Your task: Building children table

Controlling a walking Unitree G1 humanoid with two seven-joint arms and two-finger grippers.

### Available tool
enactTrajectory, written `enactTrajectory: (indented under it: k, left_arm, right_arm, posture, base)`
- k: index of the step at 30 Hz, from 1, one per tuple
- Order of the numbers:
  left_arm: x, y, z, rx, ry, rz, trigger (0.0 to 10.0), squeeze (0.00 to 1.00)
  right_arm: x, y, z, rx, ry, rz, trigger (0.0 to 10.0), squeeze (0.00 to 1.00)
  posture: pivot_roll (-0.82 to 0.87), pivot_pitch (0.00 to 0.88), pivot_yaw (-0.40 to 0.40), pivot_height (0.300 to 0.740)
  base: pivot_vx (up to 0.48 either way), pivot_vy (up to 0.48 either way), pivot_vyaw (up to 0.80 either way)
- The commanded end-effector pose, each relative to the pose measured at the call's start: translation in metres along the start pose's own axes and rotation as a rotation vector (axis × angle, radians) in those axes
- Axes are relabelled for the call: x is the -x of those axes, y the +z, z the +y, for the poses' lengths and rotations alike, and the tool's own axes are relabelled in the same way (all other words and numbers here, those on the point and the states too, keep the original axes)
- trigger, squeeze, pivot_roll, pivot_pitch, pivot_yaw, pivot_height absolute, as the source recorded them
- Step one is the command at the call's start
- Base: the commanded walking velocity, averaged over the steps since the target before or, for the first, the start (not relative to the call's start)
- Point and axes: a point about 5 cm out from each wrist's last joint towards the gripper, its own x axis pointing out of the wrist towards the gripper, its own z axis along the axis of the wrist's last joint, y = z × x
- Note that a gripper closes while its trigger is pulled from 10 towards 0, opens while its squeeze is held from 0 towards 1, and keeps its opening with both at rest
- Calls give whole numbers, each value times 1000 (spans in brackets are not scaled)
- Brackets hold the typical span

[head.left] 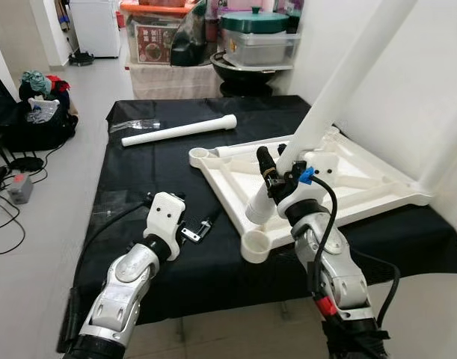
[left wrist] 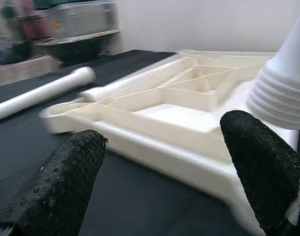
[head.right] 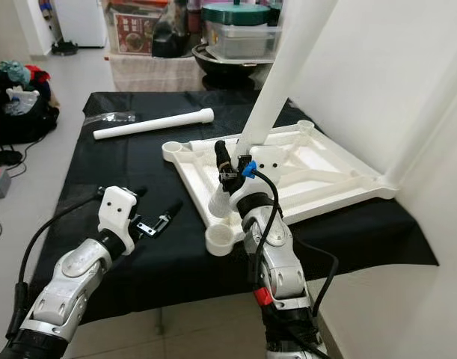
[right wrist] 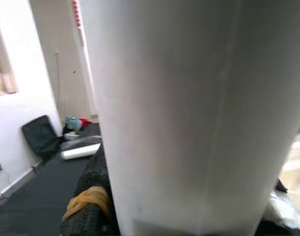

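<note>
From where I stand, everything hangs on the gap between the threaded end of the white leg and the round socket at the near corner of the upturned table top, which lies flat on the black-draped worktop. The right end effector has its black fingers clamped on the leg low down, and the leg's long axis runs up and away toward the wall, steeply tilted rather than plumb. Its ribbed lower tip hangs just above the frame's near rail, a little short of the corner socket, which lies toward the robot and slightly to its left of the tip. My reading is that the leg must be brought upright and shifted that way before it can seat.

The left end effector hovers just over the cloth beside that same corner, fingers spread apart and empty (close enough to steady the frame, I would guess). The right arm is plainly the one placed for the job. A second leg lies loose across the far side of the worktop, well apart from both arms.
</note>
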Motion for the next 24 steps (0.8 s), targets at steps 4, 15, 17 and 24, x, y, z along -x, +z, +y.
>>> enactTrajectory:
  k: [4,15,17,24]
  left_arm:
    - [-3,3,-1,17,-10,-16,10000,0]
    - [-1,3,1,23,4,-24,10000,0]
    - [-1,3,0,32,6,-28,10000,0]
    - [0,0,-2,50,2,-14,10000,0]
  right_arm:
    - [3,3,-4,15,-14,-18,10000,0]
    - [2,5,-10,18,-34,-21,10000,0]
    - [1,6,-11,15,-38,-24,10000,0]
    - [5,2,-14,14,-54,-6,10000,0]
  posture:
    - [17,0,-39,740]
    - [21,0,-45,740]
    - [13,0,-44,740]
    - [23,0,-47,740]
  base:
    - [0,-118,0]
    - [0,0,0]
    - [0,0,0]
    - [0,36,0]
